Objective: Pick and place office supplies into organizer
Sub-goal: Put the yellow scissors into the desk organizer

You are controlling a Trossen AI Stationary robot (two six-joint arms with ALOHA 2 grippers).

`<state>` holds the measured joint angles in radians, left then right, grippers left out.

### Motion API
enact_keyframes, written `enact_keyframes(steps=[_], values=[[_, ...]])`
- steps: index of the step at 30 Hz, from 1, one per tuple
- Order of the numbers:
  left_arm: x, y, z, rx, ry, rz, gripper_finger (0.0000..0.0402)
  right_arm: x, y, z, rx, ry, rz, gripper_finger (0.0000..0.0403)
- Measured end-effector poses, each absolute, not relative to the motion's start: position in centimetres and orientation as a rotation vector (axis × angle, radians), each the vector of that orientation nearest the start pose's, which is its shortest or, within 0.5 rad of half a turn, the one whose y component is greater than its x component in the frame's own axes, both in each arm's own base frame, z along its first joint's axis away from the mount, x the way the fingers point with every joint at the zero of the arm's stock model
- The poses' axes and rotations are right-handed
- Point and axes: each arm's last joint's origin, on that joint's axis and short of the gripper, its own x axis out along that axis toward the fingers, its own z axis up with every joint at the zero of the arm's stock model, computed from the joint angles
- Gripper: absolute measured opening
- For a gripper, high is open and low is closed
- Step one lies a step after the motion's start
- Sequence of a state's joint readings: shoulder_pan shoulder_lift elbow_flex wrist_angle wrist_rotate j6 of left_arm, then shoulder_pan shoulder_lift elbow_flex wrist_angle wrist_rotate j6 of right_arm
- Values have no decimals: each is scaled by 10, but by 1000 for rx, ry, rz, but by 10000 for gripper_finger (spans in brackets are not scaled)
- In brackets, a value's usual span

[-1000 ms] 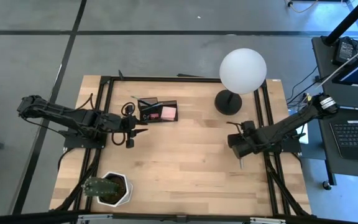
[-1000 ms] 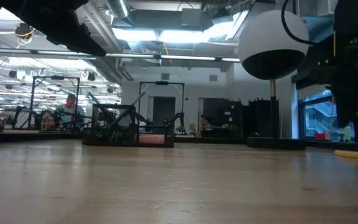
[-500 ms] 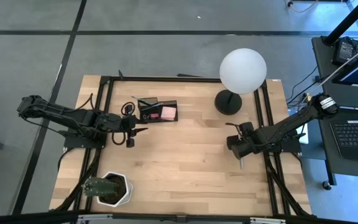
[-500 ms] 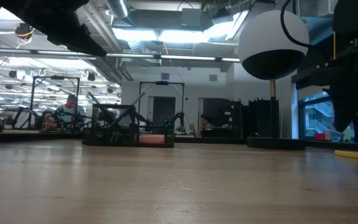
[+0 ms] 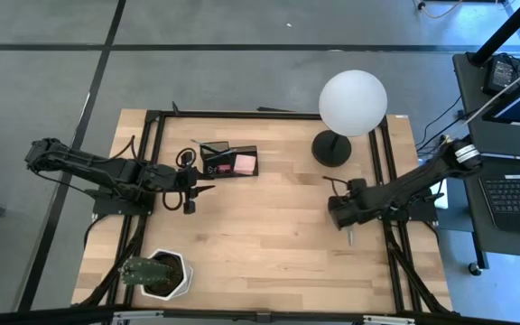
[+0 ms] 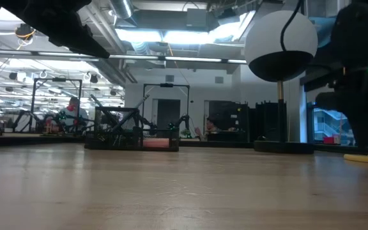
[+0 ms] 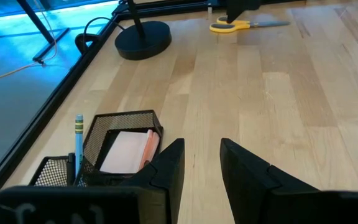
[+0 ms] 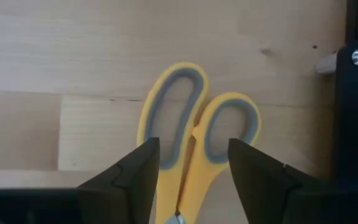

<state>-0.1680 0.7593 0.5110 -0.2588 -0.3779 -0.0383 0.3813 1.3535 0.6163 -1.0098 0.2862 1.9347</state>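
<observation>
High view: the organizer [image 5: 229,161] is seen near the tabletop's [image 5: 260,226] far edge, just beside the left end effector [image 5: 202,190]; the right end effector [image 5: 338,215] is placed near the right rail.

Left wrist view: its fingers are parted and empty.

Right wrist view: spread fingers [image 8: 137,168] are seen straddling the yellow-handled scissors [image 8: 194,140], lying flat.

From above, the scissors [image 5: 352,236] are almost wholly hidden beneath the right gripper [image 5: 340,215] near the bench's right edge; only a thin sliver pokes out. In the right wrist view their blades run off the picture's edge (just the yellow handles show). The organizer [image 7: 101,152] is partly cut off in the left wrist view, a blue pen or pencil visible in its cup section.
</observation>
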Motion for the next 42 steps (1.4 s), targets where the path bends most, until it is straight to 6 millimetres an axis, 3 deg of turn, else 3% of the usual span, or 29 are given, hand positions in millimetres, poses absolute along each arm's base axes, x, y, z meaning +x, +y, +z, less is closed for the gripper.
enact_keyframes(steps=[10,20,30,34,42], values=[[163,-17,237,99,485,215,97,165,56,133,910,1006,-1442,190],[163,-17,237,99,485,214,97,178,43,118,920,1034,-1526,190],[163,-17,237,99,486,214,97,179,37,118,1036,1034,-1573,190],[163,-17,237,99,486,214,97,179,37,120,1055,1027,-1551,190],[163,-17,237,101,491,214,97,180,36,120,878,1168,-1375,189]])
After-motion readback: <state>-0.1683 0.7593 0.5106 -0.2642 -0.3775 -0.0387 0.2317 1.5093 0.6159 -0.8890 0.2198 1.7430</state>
